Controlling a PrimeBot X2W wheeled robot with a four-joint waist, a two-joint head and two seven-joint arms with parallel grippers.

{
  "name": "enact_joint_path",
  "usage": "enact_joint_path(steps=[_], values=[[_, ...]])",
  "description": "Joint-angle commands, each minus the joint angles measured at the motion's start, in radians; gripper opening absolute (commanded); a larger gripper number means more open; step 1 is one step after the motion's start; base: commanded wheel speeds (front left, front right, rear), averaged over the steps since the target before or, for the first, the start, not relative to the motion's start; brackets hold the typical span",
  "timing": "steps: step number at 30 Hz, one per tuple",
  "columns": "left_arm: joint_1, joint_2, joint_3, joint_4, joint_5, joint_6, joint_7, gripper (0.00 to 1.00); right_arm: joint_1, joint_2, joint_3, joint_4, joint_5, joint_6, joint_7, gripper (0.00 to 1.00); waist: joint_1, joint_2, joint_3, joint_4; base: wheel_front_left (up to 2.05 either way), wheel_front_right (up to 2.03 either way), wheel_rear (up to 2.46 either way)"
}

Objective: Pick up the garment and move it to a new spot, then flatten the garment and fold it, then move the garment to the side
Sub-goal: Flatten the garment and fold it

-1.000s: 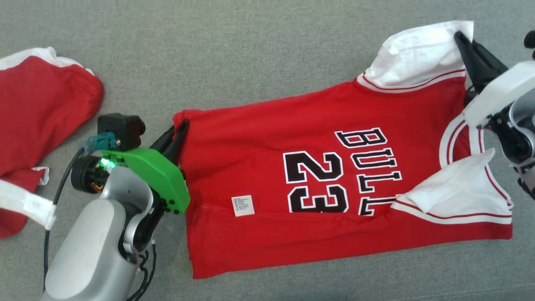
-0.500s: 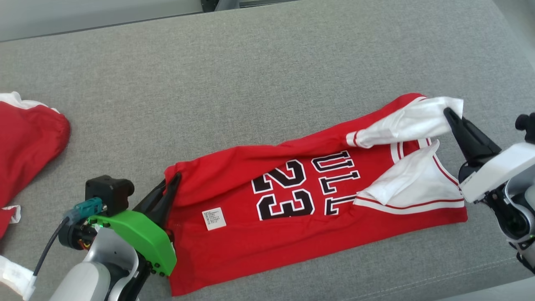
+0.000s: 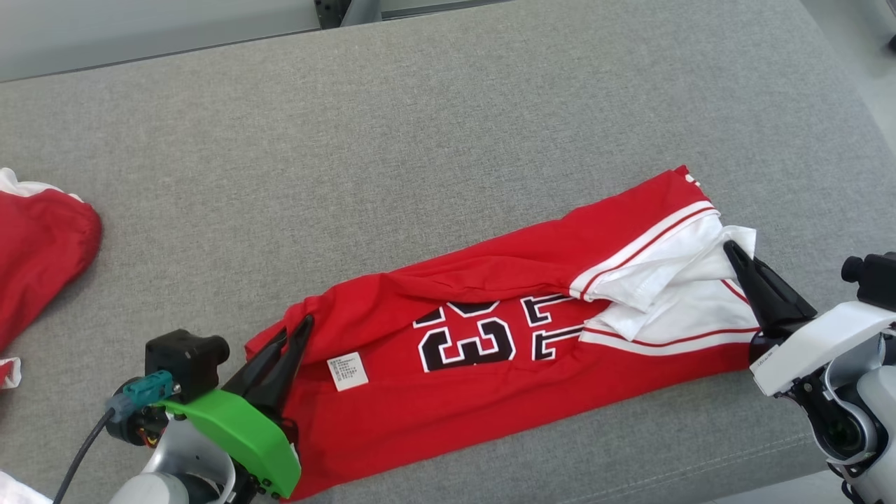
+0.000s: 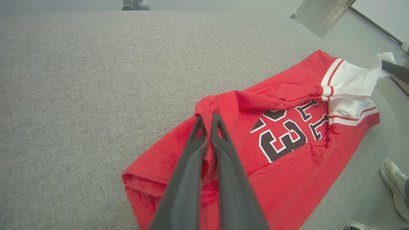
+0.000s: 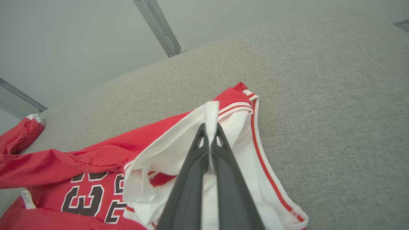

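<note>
On the grey table (image 3: 420, 140), close to its near edge, the red jersey (image 3: 490, 392) is lying lengthwise from left to right. Its far edge is lying doubled over toward me, hiding the tops of the black numbers (image 3: 465, 343). My left hand (image 3: 295, 327) is pinching the red hem corner at the jersey's left end, fingers pressed tight on the cloth. My right hand (image 3: 733, 249) is gripping a fold of white cloth at the right end, holding it slightly raised. A second red garment (image 3: 42, 259) is sitting well apart at the table's left edge.

Half-covered "23" on red jersey (image 4: 287, 179)
</note>
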Motion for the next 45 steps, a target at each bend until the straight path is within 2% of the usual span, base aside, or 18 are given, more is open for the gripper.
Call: enact_joint_path(steps=[1,9,14,15,16,17,18,19,20,28,32,36,37,42,43,45], values=[[0.017,0.009,0.000,-0.011,-0.001,-0.009,-0.012,0.00,0.023,0.003,-0.020,-0.012,-0.012,-0.001,0.004,0.00,0.0000,-0.0001,-0.002,0.003,0.00,0.00,0.00],[0.030,0.032,0.001,-0.030,0.008,-0.027,-0.044,0.00,0.080,0.028,-0.093,-0.043,-0.029,-0.001,0.038,0.00,0.0000,-0.0001,-0.001,0.008,0.00,0.00,0.00],[0.059,0.071,-0.049,-0.010,0.053,-0.054,-0.056,0.00,0.102,0.039,-0.106,-0.032,-0.055,-0.001,0.077,0.00,0.0000,-0.0001,0.004,0.006,0.00,0.00,0.00],[0.065,0.071,-0.060,-0.003,0.057,-0.057,-0.062,0.00,0.103,0.042,-0.105,-0.027,-0.063,-0.001,0.084,0.09,0.0000,-0.0001,0.006,0.006,0.00,0.00,0.00],[0.072,0.070,-0.071,0.007,0.066,-0.062,-0.071,0.00,0.102,0.042,-0.105,-0.018,-0.077,-0.001,0.088,0.37,0.0000,-0.0001,0.007,0.007,0.00,0.00,0.00],[0.073,0.072,-0.078,0.022,0.078,-0.063,-0.083,0.27,0.101,0.042,-0.106,-0.011,-0.092,-0.001,0.092,0.75,0.0000,-0.0001,0.009,0.008,0.00,0.00,0.00],[0.075,0.075,-0.084,0.040,0.094,-0.063,-0.096,0.46,0.101,0.048,-0.106,-0.002,-0.099,-0.001,0.096,1.00,0.0000,-0.0001,0.010,0.010,0.00,0.00,0.00],[0.075,0.076,-0.090,0.060,0.111,-0.064,-0.111,0.81,0.100,0.051,-0.107,0.004,-0.109,-0.001,0.096,1.00,0.0000,-0.0001,0.010,0.011,0.00,0.00,0.00],[0.075,0.074,-0.097,0.079,0.119,-0.064,-0.125,1.00,0.098,0.053,-0.110,0.010,-0.115,-0.001,0.097,1.00,0.0000,-0.0001,0.010,0.013,0.00,0.00,0.00],[0.108,0.066,-0.105,0.205,0.168,-0.032,-0.215,1.00,0.130,0.032,-0.145,0.031,-0.143,-0.001,0.119,1.00,0.0000,-0.0001,-0.020,0.023,0.00,0.00,0.00],[0.153,0.047,-0.056,0.217,0.166,0.041,-0.306,1.00,0.152,0.022,-0.189,0.017,-0.149,-0.001,0.120,1.00,0.0000,-0.0001,-0.055,0.022,0.00,0.00,0.00],[0.194,0.006,-0.006,0.209,0.181,0.123,-0.411,1.00,0.171,0.025,-0.250,0.019,-0.174,-0.001,0.130,1.00,0.0000,-0.0001,-0.088,0.032,0.00,0.00,0.00],[0.194,0.006,-0.006,0.209,0.181,0.123,-0.411,1.00,0.171,0.025,-0.250,0.019,-0.174,-0.001,0.130,1.00,0.0000,-0.0001,-0.088,0.032,0.00,0.00,0.00],[0.219,-0.071,0.052,0.171,0.227,0.203,-0.452,1.00,0.146,0.053,-0.318,0.031,-0.206,-0.001,0.159,1.00,0.0000,-0.0001,-0.110,0.053,0.00,0.00,0.00],[0.220,-0.109,0.081,0.135,0.248,0.218,-0.453,1.00,0.126,0.067,-0.339,0.043,-0.214,-0.001,0.174,1.00,0.0000,-0.0001,-0.113,0.065,0.00,0.00,0.00],[0.231,-0.141,0.102,0.111,0.275,0.216,-0.452,1.00,0.106,0.084,-0.351,0.066,-0.218,-0.001,0.194,1.00,0.0000,-0.0001,-0.109,0.077,0.00,0.00,0.00]])
